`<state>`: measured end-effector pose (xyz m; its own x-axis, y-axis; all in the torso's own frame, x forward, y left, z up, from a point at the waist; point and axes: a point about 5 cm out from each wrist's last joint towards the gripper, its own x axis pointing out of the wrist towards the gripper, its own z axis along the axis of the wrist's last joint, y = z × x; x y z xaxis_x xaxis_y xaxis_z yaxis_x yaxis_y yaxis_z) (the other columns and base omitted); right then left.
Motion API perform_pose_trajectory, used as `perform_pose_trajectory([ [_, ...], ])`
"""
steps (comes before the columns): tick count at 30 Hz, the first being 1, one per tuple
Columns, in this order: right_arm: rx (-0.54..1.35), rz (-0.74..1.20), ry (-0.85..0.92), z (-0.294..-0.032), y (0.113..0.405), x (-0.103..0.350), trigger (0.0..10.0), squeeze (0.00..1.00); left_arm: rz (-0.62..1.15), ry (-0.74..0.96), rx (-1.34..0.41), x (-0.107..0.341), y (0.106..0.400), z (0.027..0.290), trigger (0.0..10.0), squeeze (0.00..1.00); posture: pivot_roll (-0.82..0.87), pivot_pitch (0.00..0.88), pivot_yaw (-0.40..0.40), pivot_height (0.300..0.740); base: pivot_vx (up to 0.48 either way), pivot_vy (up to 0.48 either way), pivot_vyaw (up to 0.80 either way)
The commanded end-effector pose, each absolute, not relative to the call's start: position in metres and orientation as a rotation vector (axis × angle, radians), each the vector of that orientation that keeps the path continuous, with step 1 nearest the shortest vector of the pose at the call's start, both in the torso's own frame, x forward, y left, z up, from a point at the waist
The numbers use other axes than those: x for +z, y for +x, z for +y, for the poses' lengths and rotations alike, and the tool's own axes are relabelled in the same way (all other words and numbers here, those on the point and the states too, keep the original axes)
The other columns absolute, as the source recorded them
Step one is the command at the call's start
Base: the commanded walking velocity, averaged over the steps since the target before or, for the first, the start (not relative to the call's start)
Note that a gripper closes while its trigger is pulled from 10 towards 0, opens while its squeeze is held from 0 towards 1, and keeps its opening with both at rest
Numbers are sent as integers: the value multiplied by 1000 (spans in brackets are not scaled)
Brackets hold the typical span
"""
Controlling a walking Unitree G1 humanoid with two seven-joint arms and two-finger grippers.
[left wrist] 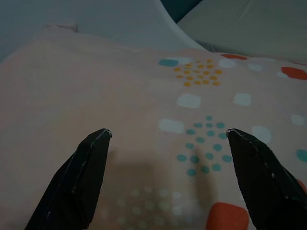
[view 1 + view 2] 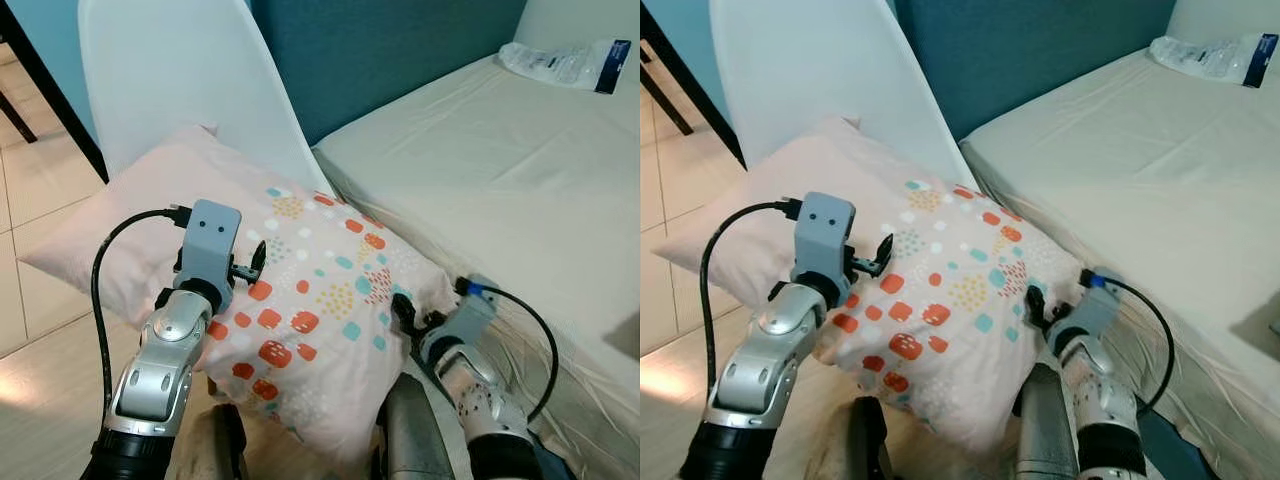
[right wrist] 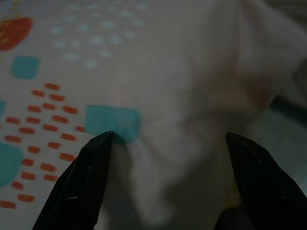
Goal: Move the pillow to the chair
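Left eye view: the pillow (image 2: 300,290) lies on the white chair (image 2: 170,70) beside the bed (image 2: 500,170), long axis running from the chair toward the bed edge, left gripper (image 2: 250,268) over its middle, right gripper (image 2: 405,315) at its bed-side corner. Left wrist view: jaws spread above fabric. Right wrist view: jaws spread, touching fabric.

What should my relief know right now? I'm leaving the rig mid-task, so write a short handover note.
Left gripper: jaws open, over the pink side of the patterned pillow.
Right gripper: jaws open at the pillow's corner nearest the beige bed.
Pillow lies on the white plastic chair, leaning against its backrest.
Done: pillow at chair.
Left: probably just withdraw both arms.
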<state>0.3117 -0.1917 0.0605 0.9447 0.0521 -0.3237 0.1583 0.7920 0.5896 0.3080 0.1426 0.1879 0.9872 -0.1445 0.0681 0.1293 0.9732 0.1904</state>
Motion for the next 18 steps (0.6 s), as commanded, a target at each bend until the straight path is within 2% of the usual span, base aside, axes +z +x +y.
perform_pose_trajectory([
  [1,-81,389,717,-193,304,43,10000,0,-63,187,-136,184,304,146,10000,0,-37,299,60,571,0,0,0],
  [7,-86,371,775,-197,305,36,10000,0,-64,195,-135,185,302,148,10000,0,-19,311,70,571,0,0,0],
  [18,5,310,871,-187,314,35,10000,0,-52,218,-135,187,291,154,10000,0,24,357,83,571,0,0,0],
])
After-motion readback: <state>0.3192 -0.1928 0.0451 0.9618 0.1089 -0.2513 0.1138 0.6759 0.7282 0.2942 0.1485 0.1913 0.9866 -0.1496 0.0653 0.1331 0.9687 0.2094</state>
